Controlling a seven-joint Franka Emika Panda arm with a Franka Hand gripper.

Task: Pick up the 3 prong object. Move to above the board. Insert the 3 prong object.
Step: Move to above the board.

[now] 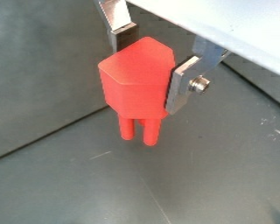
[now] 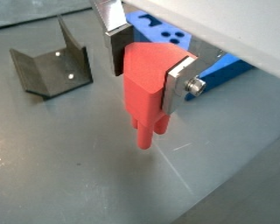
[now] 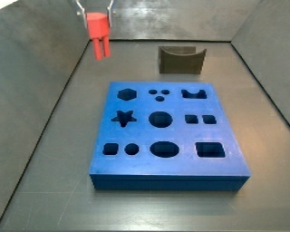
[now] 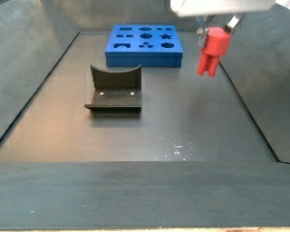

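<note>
So the claw (image 1: 154, 63) is clamped on the blocky top of the red-orange 3 prong object (image 1: 137, 80), prongs pointing down, hanging clear above the grey bench (image 4: 172, 127). In both side views it's off to one side of the blue board (image 3: 166, 131), not over it. The dark U-shaped block (image 4: 113, 91) sits on the bench apart from the board.

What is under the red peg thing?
Only bare grey floor. The hand holds the 3 prong object up in the air, prongs down, touching nothing. The board lies off to the side.
</note>
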